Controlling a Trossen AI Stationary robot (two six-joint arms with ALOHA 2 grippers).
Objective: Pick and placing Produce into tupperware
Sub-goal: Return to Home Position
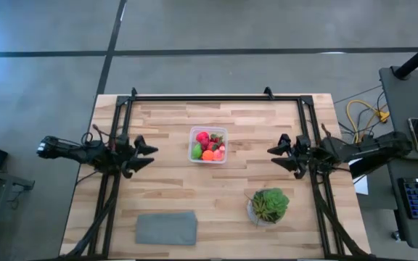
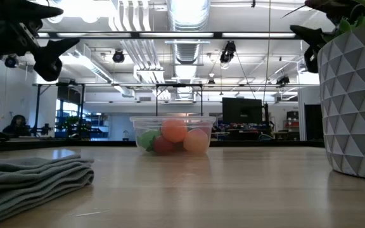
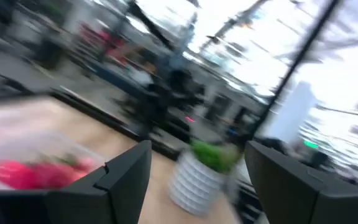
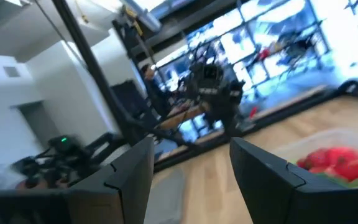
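Observation:
The clear tupperware stands mid-table on its base, holding the produce: red, lime-green and orange pieces, seen in the low view as the produce behind the clear tupperware wall. My left gripper hovers open above the table left of the box, pointing toward it. My right gripper hovers open right of the box, pointing toward it. Nothing lies between either pair of fingers, as the left gripper and right gripper wrist views show.
A leafy green plant in a white faceted pot stands near the front right. A folded grey cloth lies near the front left. A black frame rail runs along the table's far edge and sides.

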